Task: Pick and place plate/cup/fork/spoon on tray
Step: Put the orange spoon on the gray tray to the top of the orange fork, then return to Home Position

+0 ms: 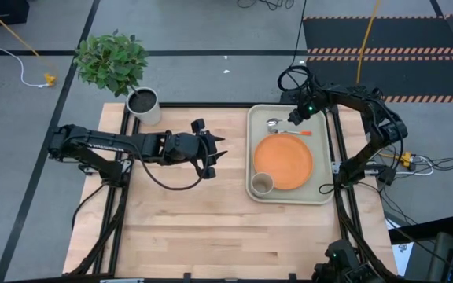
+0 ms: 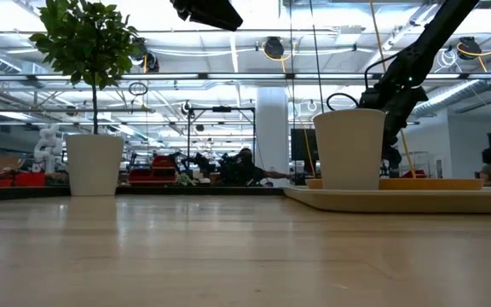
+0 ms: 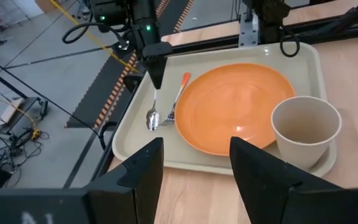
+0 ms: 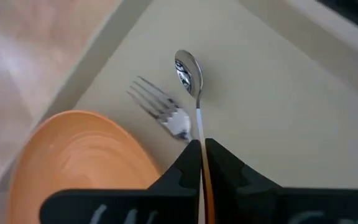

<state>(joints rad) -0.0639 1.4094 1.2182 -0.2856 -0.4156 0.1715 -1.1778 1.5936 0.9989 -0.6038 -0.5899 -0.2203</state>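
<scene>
The right end effector (image 4: pixel 202 155) is pinched nearly closed on the orange handle of the silver-bowled spoon (image 4: pixel 189 73), which lies on the pale cream rectangular tray (image 1: pixel 256 118) beside the orange-handled fork (image 4: pixel 164 112). The left end effector (image 3: pixel 194 165) hovers agape, holding nothing.

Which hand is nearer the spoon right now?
Right. The right hand is shut on the spoon by its handle, over the tray. The left hand hangs open above bare table, off the tray's side.
</scene>
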